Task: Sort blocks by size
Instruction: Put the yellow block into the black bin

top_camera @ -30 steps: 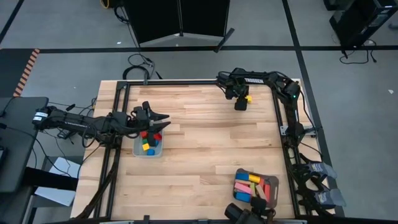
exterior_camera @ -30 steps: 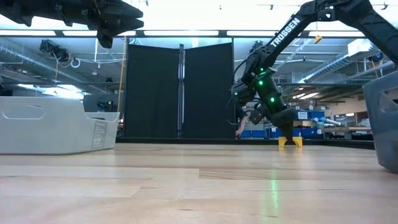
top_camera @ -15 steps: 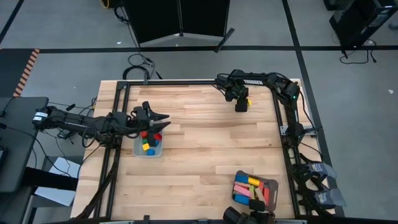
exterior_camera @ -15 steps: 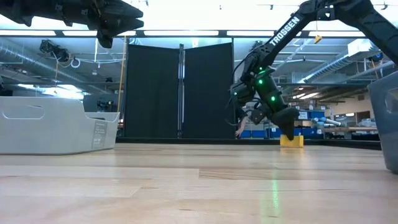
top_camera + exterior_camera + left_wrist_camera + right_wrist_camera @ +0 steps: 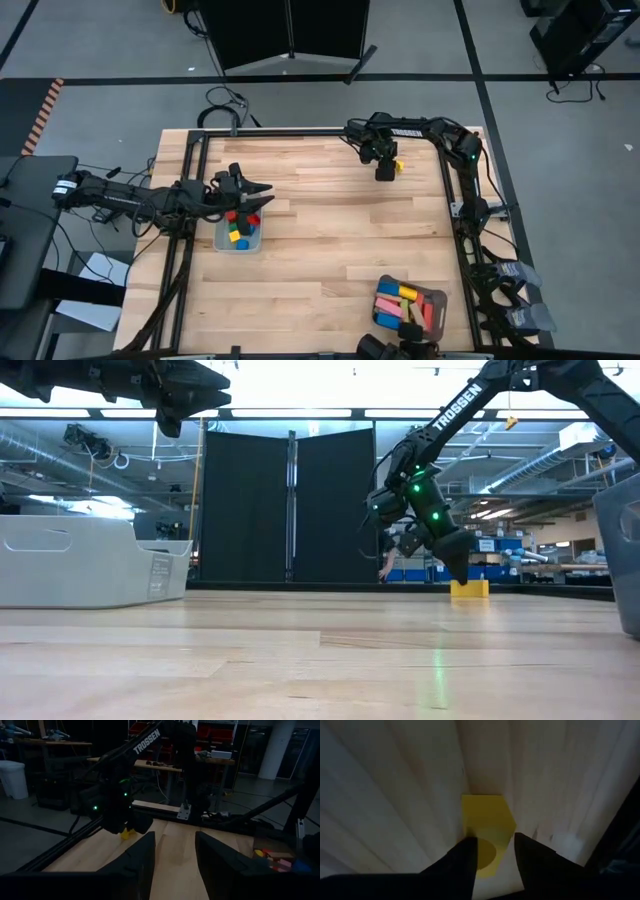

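Pale wooden planks form the table (image 5: 320, 235), framed by black rails, with grey floor and a black screen beyond.

Near the far right corner, the right gripper (image 5: 386, 171) points down at a yellow block (image 5: 398, 165) lying on the wood. From the wrist camera the block (image 5: 486, 827) shows a flat face with a round hole; it looks short and squat, and its long axis cannot be told. Both dark fingers (image 5: 461, 865) stand narrowly apart, above and beside the block, not yet around it. They do not press it. At table height the block (image 5: 469, 588) rests on the surface beside the fingertips.

Over the left side, the left gripper (image 5: 252, 199) hovers above a grey tray (image 5: 222, 242) holding red, blue, yellow and green cubes (image 5: 237, 228). Its fingers (image 5: 137, 857) stand partly apart with nothing between them.

Another grey tray (image 5: 441, 300) at the near right holds longer bars (image 5: 400, 302), pink, yellow, blue and red.
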### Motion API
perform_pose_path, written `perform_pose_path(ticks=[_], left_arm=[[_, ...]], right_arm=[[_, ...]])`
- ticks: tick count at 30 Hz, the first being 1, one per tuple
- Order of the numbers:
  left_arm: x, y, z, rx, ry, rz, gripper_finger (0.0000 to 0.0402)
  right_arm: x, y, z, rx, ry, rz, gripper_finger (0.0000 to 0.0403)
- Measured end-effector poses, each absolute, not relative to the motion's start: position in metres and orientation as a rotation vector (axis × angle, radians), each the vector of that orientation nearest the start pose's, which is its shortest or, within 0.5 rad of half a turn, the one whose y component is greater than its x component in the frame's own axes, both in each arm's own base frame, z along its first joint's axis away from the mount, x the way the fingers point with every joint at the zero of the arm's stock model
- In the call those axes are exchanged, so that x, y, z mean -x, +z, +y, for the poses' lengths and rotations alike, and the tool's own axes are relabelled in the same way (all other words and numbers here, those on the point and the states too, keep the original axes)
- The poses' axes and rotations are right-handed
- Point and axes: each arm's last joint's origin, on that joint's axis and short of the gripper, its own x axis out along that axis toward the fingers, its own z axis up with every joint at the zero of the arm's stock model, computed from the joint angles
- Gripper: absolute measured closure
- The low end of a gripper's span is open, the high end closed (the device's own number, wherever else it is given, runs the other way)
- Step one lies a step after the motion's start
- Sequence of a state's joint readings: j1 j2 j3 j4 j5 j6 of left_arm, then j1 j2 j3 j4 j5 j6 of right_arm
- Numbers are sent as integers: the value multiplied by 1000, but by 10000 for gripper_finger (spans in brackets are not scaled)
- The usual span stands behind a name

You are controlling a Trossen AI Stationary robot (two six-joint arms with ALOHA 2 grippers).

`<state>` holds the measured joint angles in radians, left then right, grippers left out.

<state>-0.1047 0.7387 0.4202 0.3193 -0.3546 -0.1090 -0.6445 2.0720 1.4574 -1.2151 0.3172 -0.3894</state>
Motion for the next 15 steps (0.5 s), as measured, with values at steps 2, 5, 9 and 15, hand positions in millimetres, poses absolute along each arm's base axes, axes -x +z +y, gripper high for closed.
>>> perform_pose_path(ticks=[2,5,9,15], left_arm=[[-171,262,-8,109,250,-14,254],[-171,262,-8,108,250,-14,254],[-171,262,-8,108,250,-14,254],[-171,262,-8,105,250,-13,254]], right_arm=[[-280,151,-222,-47,-289,1941,254],[-281,151,-221,-33,-278,1948,239],[-281,154,-220,-8,-312,1946,226],[-282,188,-216,-62,-423,1763,201]])
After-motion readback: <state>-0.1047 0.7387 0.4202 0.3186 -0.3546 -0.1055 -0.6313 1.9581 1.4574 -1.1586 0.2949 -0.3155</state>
